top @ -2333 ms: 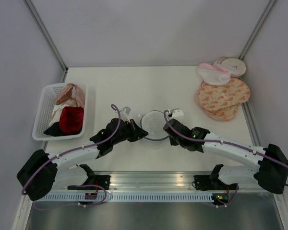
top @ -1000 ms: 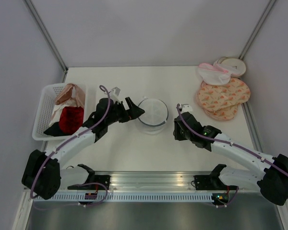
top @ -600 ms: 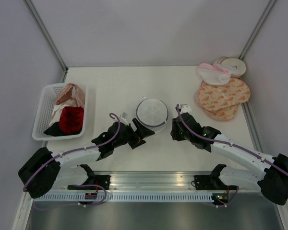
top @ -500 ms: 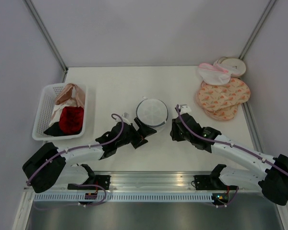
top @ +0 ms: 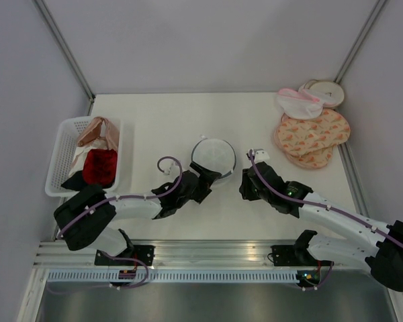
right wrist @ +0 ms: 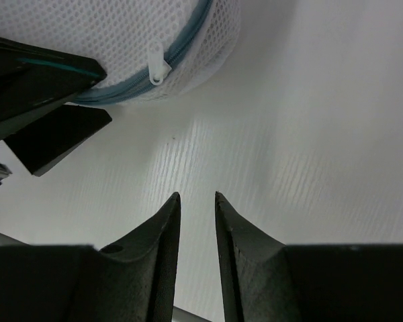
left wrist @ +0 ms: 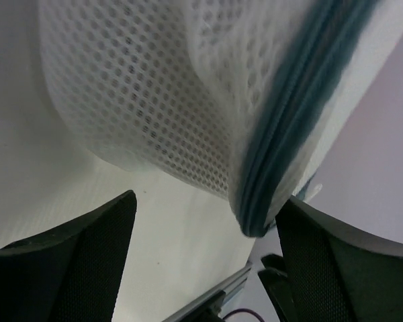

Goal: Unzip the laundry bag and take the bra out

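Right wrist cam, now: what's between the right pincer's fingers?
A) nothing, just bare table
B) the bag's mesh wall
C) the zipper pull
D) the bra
A: in the right wrist view the right pincer shows only bare table through its narrow gap. The zipper pull hangs on the laundry bag, well ahead of the fingertips.

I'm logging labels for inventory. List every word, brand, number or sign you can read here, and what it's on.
No readable text in any view.
On the pale round pad, far right corner: a faint mark, too small to read.
On the peach patterned rounds: print only, no letters.
On the laundry bag, its zipper pull and the white basket: no lettering visible.
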Robot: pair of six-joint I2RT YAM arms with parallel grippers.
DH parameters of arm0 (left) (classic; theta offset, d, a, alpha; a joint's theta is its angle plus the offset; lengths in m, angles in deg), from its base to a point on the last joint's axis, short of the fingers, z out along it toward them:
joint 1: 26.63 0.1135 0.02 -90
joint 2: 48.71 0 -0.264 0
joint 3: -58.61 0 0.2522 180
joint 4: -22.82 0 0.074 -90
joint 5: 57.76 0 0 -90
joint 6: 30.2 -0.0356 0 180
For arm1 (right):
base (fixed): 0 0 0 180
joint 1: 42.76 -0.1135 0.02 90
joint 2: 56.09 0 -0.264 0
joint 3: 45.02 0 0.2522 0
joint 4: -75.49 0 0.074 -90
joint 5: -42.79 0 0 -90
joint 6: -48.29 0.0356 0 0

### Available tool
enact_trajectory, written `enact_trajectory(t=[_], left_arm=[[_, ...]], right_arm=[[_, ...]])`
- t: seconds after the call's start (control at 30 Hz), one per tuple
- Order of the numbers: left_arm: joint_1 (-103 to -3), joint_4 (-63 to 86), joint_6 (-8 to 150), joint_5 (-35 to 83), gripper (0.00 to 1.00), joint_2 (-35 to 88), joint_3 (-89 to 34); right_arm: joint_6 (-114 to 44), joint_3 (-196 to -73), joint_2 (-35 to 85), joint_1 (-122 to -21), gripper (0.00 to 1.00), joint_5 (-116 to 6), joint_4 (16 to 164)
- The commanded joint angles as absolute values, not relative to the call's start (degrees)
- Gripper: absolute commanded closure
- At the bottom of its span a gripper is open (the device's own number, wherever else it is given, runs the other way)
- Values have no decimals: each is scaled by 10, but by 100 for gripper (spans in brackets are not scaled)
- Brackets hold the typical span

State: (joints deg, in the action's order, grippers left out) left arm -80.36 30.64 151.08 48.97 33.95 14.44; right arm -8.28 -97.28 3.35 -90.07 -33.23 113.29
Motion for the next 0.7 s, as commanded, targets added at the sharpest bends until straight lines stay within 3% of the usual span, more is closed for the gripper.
enact_trajectory(t=[0.0,0.13,0.17,0.27,0.4,0.53,0.67], left_arm=[[-804,339,1556,529,15,379,125],[-803,415,1533,541,42,395,146],[-802,424,1526,541,64,395,148],[-797,432,1507,532,98,389,158],[-790,450,1447,522,98,366,168],[-791,469,1216,461,98,350,144],[-793,412,1089,444,98,326,134]], right_arm=[[-75,-973,16,-908,68,-319,1131],[-72,-968,1,-915,69,-315,1139],[-71,-967,-2,-916,70,-314,1139],[-72,-966,-8,-918,75,-316,1144],[-81,-972,0,-924,74,-338,1146],[-83,-976,12,-940,66,-374,1138],[-85,-977,12,-950,62,-389,1134]])
